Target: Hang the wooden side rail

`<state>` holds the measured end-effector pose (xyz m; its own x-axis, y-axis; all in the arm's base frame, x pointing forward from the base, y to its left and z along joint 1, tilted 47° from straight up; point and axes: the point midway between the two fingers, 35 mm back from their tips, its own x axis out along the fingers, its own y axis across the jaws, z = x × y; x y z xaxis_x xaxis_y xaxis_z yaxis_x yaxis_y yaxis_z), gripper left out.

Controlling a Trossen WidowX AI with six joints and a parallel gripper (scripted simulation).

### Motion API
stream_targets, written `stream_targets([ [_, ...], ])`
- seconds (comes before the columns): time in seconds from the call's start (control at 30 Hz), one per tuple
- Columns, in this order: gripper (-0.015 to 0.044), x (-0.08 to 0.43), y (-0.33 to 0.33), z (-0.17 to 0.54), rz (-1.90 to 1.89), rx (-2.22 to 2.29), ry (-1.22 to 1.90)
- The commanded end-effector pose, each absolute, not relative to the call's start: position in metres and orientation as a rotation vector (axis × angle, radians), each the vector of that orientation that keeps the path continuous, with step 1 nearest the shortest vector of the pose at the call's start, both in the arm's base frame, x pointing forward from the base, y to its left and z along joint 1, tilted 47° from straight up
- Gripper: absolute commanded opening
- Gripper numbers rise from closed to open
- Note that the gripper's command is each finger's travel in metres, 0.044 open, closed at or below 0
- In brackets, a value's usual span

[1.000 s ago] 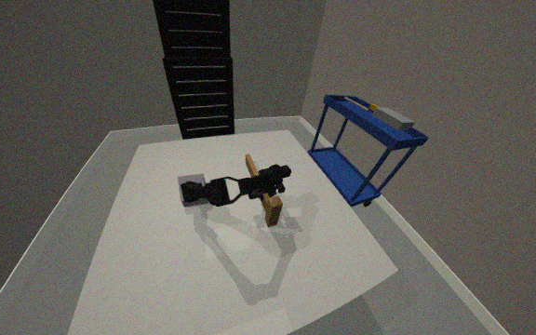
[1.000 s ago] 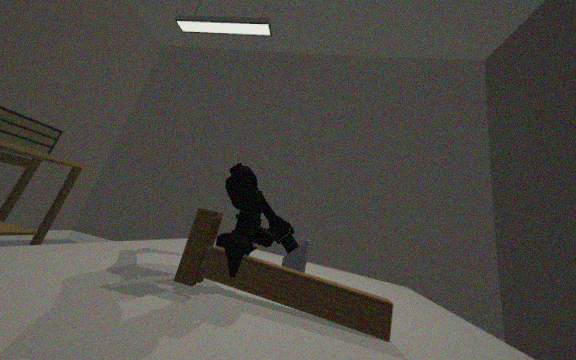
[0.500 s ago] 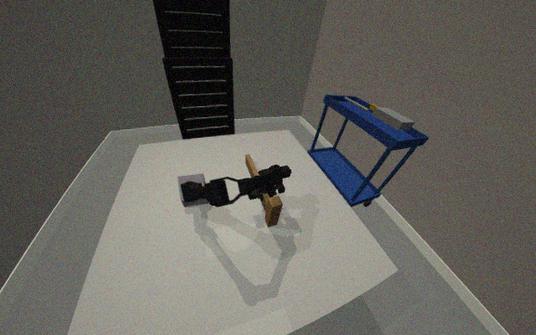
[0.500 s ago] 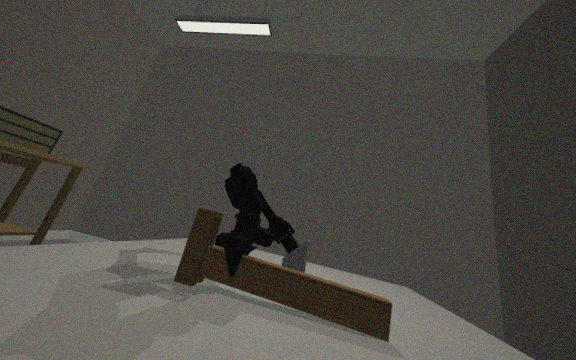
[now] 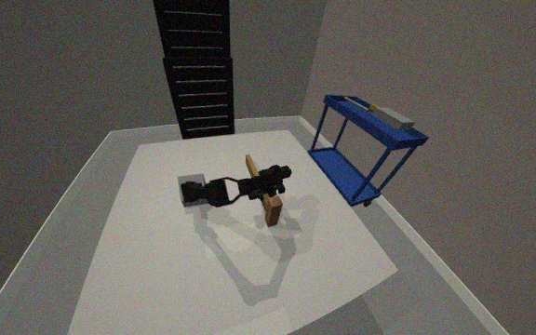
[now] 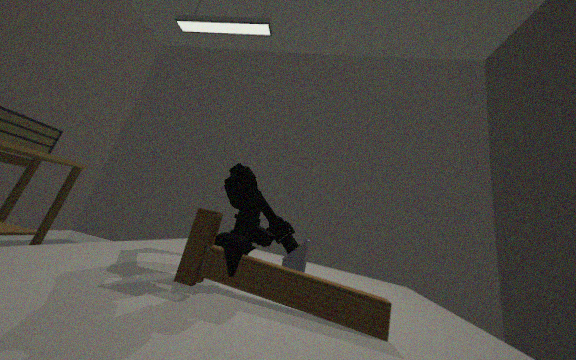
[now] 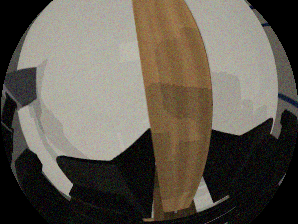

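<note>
The wooden side rail (image 5: 250, 165) (image 6: 313, 297) (image 7: 177, 65) stands on its narrow edge, its far end low at the table. Its other end meets the upright wooden headboard post (image 5: 274, 209) (image 6: 199, 247), with no clear gap in the exterior view. A strip of shadow runs below the rail there; whether that end is slightly raised is hard to tell. My gripper (image 6: 233, 261) (image 7: 168, 129) is shut on the rail near the post, one finger on each side. Hooks, pins and the post's slot are hidden, so their seating does not show.
The arm's grey base block (image 5: 198, 179) (image 6: 295, 260) is on the white table (image 5: 156, 279) (image 6: 93, 320), to the rail's left in the top view. A blue cart (image 5: 366, 118) stands beyond the table's right edge. A wooden shelf (image 6: 58, 159) with a box stands off the table.
</note>
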<state>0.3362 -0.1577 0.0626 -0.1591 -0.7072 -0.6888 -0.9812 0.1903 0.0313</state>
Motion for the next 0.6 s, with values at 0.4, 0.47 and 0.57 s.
stream_targets([
  [0.4, 0.0, 0.3391, -0.1573, 0.0699, 0.653, -1.586, 1.922],
  [0.47, 0.0, 0.3393, -0.1575, 0.0702, 0.653, -1.586, 1.922],
  [0.57, 0.0, 0.3396, -0.1577, 0.0705, 0.653, -1.586, 1.922],
])
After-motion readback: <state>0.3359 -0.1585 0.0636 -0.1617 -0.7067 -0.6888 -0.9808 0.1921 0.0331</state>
